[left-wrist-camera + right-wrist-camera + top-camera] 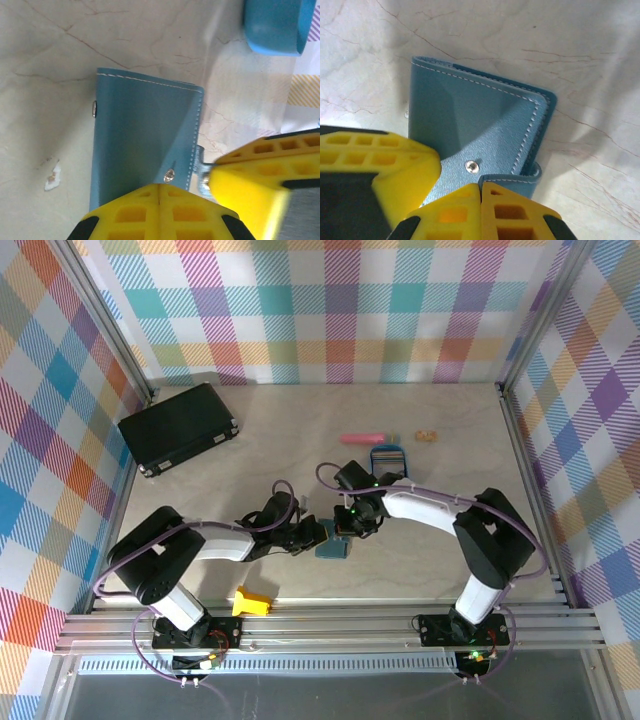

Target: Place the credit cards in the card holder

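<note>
Marble-look table (300, 420). Black case (178, 427) at far left. Blue tray (386, 458) right of centre. Teal card holder (332, 549) flat near the front middle, between both arms. Left gripper (159, 200) closed, tips at the holder's near edge. Right gripper (480, 200) closed, tips by its snap flap.

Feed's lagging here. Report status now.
Left gripper, right gripper: jaws shut at card holder edge. Holder folded, on table. Nothing blocking; blue tray stands apart.
</note>
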`<move>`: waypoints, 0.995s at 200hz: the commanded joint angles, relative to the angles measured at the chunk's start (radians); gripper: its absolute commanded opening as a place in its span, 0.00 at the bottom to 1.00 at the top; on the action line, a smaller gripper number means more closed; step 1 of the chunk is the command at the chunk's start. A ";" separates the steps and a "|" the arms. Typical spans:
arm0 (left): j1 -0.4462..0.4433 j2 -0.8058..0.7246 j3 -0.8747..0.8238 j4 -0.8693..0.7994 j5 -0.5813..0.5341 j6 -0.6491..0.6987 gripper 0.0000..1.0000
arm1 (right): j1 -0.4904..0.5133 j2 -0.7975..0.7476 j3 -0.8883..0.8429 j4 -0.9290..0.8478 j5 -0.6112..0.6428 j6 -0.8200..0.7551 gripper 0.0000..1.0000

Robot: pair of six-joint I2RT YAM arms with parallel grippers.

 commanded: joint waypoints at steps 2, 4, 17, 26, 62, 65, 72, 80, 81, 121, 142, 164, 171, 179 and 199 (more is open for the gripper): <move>-0.013 0.028 0.011 0.049 -0.020 -0.012 0.00 | -0.039 -0.071 -0.053 0.059 -0.065 -0.016 0.00; -0.013 0.030 0.011 0.050 -0.021 -0.013 0.00 | -0.042 -0.077 -0.058 0.062 -0.068 -0.015 0.00; -0.013 0.044 0.010 0.057 -0.024 -0.014 0.00 | -0.065 -0.105 -0.091 0.078 -0.089 -0.016 0.00; -0.013 0.054 0.010 0.059 -0.026 -0.016 0.00 | -0.079 -0.123 -0.112 0.084 -0.095 -0.015 0.00; -0.015 0.083 -0.004 0.089 -0.040 -0.041 0.00 | -0.149 -0.174 -0.187 0.084 -0.091 -0.017 0.00; -0.015 0.081 -0.006 0.091 -0.042 -0.043 0.00 | -0.154 -0.176 -0.192 0.079 -0.085 -0.018 0.00; -0.015 0.080 -0.010 0.092 -0.050 -0.047 0.00 | -0.163 -0.179 -0.201 0.068 -0.067 -0.025 0.00; -0.015 0.076 -0.013 0.085 -0.058 -0.051 0.00 | -0.172 -0.181 -0.209 0.052 -0.047 -0.035 0.00; -0.015 0.075 -0.013 0.085 -0.059 -0.051 0.00 | -0.173 -0.181 -0.208 0.050 -0.044 -0.036 0.00; -0.021 0.049 -0.020 0.069 -0.089 -0.076 0.00 | -0.176 -0.140 -0.212 0.007 0.045 -0.101 0.00; -0.033 0.030 -0.018 0.052 -0.110 -0.083 0.00 | -0.176 -0.117 -0.214 0.004 0.090 -0.126 0.00; -0.042 0.012 -0.016 0.031 -0.131 -0.085 0.00 | -0.175 -0.098 -0.217 0.006 0.125 -0.153 0.00; -0.046 0.008 -0.015 0.027 -0.134 -0.087 0.00 | -0.175 -0.092 -0.218 0.007 0.133 -0.163 0.01; -0.047 0.005 -0.014 0.025 -0.136 -0.087 0.00 | -0.175 -0.085 -0.219 0.010 0.138 -0.173 0.02; -0.053 0.006 -0.012 0.024 -0.141 -0.088 0.00 | -0.174 -0.079 -0.227 0.025 0.132 -0.189 0.05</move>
